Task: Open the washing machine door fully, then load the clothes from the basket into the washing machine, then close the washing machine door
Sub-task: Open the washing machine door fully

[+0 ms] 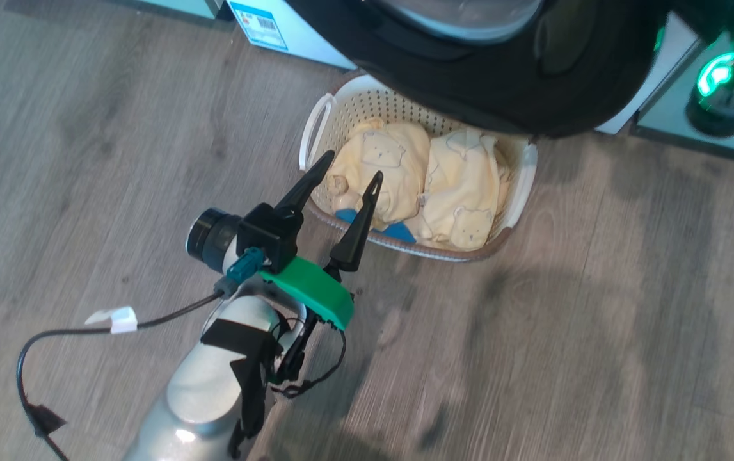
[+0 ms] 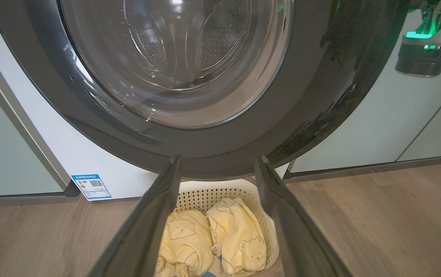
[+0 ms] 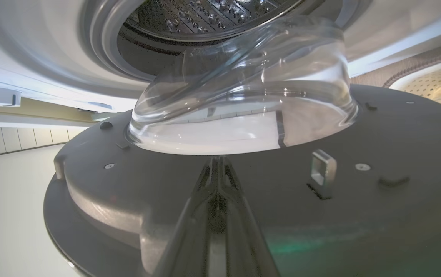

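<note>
- Head view shows the left end effector (image 1: pixel 354 164) with its two fingers spread wide and empty, hanging over the near rim of the basket (image 1: pixel 367 102). It seems poised there to drop onto the clothes (image 1: pixel 430 179) once the way is free.
- The clothes lie side by side inside the basket, which stands on the floor (image 1: pixel 597 320) just in front of the washing machine (image 2: pixel 70 154).
- The washing machine door (image 1: pixel 501 83) is swung out partway and overhangs the basket's far end, so it looks not yet fully open.
- Right wrist view has the right end effector (image 3: pixel 216 159) with fingers pressed together, holding nothing. It points at the door's inner face just below the glass bowl (image 3: pixel 243 96); whether it touches, I cannot tell.
- Closed fingers behind the door suit a push to swing it wider.
- Loading appears not to have begun, since both garments sit in the basket.
</note>
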`<state>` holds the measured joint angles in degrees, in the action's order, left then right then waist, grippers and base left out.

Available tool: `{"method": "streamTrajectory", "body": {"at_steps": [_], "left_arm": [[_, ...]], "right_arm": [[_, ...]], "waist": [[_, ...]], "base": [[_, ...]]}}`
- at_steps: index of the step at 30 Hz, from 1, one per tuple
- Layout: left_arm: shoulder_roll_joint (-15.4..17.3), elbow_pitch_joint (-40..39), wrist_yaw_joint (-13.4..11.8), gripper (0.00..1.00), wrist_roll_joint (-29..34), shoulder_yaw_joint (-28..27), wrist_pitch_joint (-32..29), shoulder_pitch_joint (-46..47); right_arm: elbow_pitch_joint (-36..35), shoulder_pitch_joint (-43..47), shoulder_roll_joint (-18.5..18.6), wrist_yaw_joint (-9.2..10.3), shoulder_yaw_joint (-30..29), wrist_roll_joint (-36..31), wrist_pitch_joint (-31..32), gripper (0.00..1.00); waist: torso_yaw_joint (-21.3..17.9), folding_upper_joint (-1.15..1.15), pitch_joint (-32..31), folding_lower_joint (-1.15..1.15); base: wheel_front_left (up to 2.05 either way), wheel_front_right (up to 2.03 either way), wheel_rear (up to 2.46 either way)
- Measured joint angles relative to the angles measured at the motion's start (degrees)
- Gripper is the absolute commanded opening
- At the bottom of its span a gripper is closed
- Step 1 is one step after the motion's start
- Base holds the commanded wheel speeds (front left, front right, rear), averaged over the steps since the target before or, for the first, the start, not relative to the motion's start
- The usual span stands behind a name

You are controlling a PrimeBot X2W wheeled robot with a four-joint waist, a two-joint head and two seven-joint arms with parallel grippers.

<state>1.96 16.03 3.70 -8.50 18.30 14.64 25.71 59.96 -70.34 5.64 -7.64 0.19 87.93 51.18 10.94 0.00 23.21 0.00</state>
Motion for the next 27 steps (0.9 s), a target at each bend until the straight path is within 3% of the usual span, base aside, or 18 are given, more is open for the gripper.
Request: {"method": "streamTrajectory", "body": {"at_steps": [14, 27], "left_arm": [[0.02, 1.14, 0.76, 1.0, 0.94, -1.55, 0.0, -2.43], [0.03, 1.82, 1.24, 1.0, 1.54, -1.85, 0.0, -4.81]], "right_arm": [[-7.06, 9.41, -0.99, 0.0, 2.63, 3.76, 2.8, 0.0], [-13.81, 16.75, -1.15, 0.0, 15.19, 14.14, 1.24, 0.0]], "waist": [[-0.08, 0.0, -4.68, 0.0], [0.31, 0.0, -8.32, 0.0]], "base": [[0.0, 0.0, 0.0], [0.0, 0.0, 0.0]]}}
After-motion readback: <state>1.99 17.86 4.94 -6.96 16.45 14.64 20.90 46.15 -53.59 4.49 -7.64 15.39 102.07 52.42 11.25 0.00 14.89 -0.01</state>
